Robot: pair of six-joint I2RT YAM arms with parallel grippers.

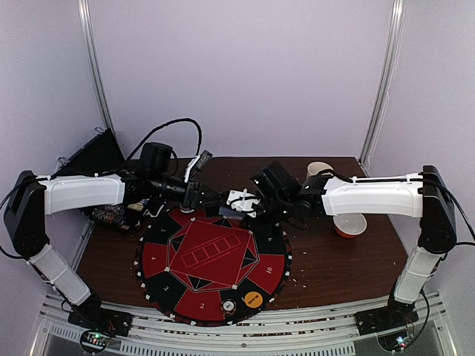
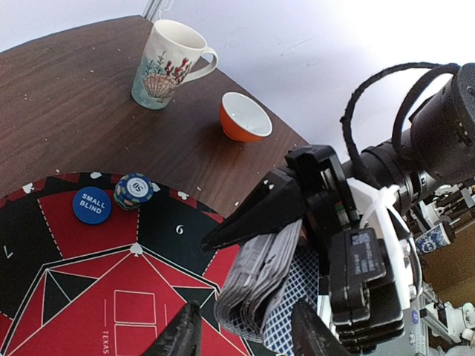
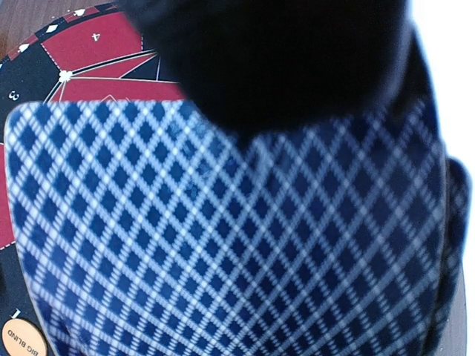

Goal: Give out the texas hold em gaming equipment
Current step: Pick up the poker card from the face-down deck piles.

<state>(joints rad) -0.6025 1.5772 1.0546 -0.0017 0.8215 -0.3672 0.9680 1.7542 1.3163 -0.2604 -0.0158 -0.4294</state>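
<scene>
Dark brown wood desk [image 1: 326, 259] dotted with pale specks, plain pale lilac walls [image 1: 245, 74] behind and on both sides of the desk, upright metal posts [image 1: 95, 67] at the desk's back corners, silver rails [image 1: 245, 326] along its near edge, soft even light.

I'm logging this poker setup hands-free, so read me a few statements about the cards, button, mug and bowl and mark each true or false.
1. The right gripper is clamped on the deck of cards. True.
2. The Small Blind button lies on bare wood. False: it lies on the poker mat, beside a chip stack.
3. The mug lies on its side. False: it stands upright.
4. The orange bowl sits on the table, off the mat. True.
</scene>
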